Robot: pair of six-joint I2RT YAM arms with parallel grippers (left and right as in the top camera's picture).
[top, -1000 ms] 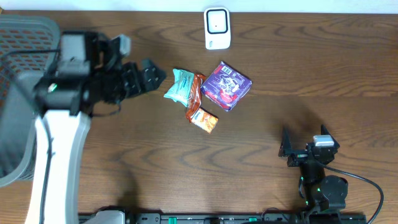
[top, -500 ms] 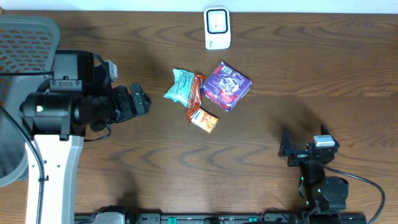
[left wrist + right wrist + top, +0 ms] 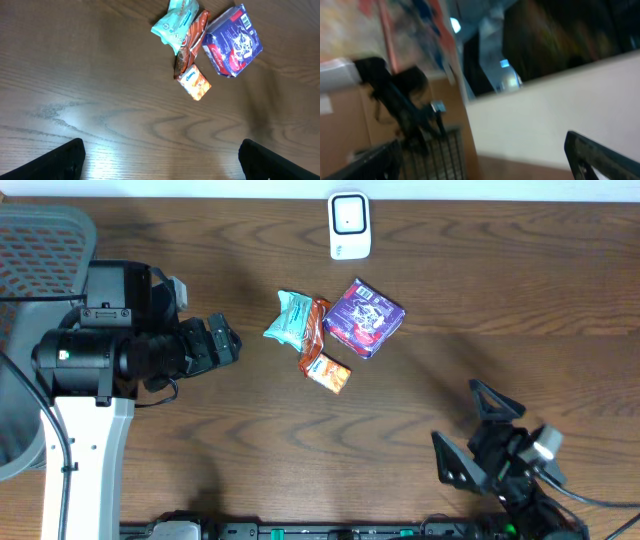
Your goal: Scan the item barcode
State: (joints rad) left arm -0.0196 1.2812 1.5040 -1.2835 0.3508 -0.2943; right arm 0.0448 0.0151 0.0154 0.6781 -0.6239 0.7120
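Several items lie in a cluster at mid-table: a purple box (image 3: 364,317), a teal packet (image 3: 290,317), a brown wrapper (image 3: 316,328) and a small orange packet (image 3: 328,373). A white scanner (image 3: 349,225) stands at the back edge. My left gripper (image 3: 224,340) hangs open left of the cluster, nothing between its fingers. The left wrist view has the purple box (image 3: 234,41) with a barcode on its top corner, the teal packet (image 3: 176,22) and the orange packet (image 3: 196,82) ahead of the left gripper (image 3: 160,162). My right gripper (image 3: 468,432) is open at the front right, tilted up.
A grey mesh basket (image 3: 40,240) fills the far left behind the left arm. The right wrist view is blurred and points off the table at a pale wall (image 3: 555,105) and a dark wire rack (image 3: 437,150). Bare wood lies between the cluster and the right gripper.
The left arm drew back to the left, away from the cluster, then held still. The right arm has swung and tilted in the last half second, its fingers now spread diagonally.
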